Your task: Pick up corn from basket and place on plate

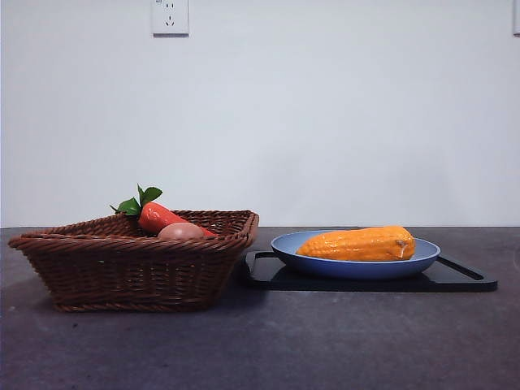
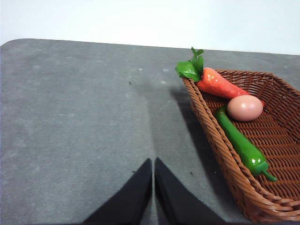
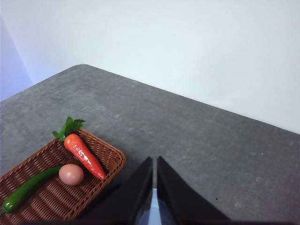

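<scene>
The orange-yellow corn (image 1: 359,244) lies on its side in the round blue plate (image 1: 286,246), to the right of the brown wicker basket (image 1: 122,272). No gripper touches it. In the left wrist view my left gripper (image 2: 153,165) is shut and empty, held over bare table beside the basket (image 2: 220,154). In the right wrist view my right gripper (image 3: 154,164) is shut and empty, with a sliver of the blue plate (image 3: 153,213) showing between its jaws and the basket (image 3: 51,199) off to one side. Neither arm shows in the front view.
The plate stands on a flat black tray (image 1: 455,276). In the basket lie a red-orange carrot (image 2: 220,84) with green leaves, a pinkish-tan egg (image 2: 244,108) and a green pepper (image 2: 241,143). A grey table (image 1: 260,349) runs to a white wall with a socket (image 1: 170,16).
</scene>
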You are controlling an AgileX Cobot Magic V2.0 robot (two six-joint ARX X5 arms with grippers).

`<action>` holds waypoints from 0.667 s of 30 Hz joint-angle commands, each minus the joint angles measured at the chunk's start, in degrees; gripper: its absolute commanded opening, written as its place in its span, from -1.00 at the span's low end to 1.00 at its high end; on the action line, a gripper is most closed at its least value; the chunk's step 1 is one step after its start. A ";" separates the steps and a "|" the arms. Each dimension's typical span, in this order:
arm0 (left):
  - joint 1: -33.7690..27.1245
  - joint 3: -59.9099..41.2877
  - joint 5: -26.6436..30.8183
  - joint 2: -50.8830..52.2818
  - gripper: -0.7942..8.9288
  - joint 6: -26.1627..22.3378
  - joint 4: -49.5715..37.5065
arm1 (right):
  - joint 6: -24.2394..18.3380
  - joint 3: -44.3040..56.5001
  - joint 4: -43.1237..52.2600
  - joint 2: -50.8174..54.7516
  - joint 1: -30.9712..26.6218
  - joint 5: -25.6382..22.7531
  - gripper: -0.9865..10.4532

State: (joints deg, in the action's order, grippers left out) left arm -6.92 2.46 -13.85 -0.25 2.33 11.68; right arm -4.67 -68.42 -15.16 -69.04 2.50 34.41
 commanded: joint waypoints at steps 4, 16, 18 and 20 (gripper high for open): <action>-0.22 -0.92 -0.20 0.07 -0.82 0.09 2.03 | -0.35 -0.98 0.57 -0.55 -0.02 0.07 -0.82; -0.22 -0.92 -0.20 0.07 -0.82 0.09 2.03 | -1.90 0.48 -2.60 2.73 -0.77 -12.72 -0.82; -0.22 -0.92 -0.20 0.07 -0.82 0.09 2.03 | -2.27 3.56 -0.15 5.29 -0.77 -15.02 -0.82; -0.22 -0.92 -0.20 0.07 -0.82 0.09 2.03 | -2.23 8.39 3.58 9.11 -0.94 -15.02 -0.82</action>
State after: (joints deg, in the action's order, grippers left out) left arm -6.92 2.46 -13.87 -0.25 2.33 11.68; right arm -5.98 -61.73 -13.21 -61.08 1.52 19.44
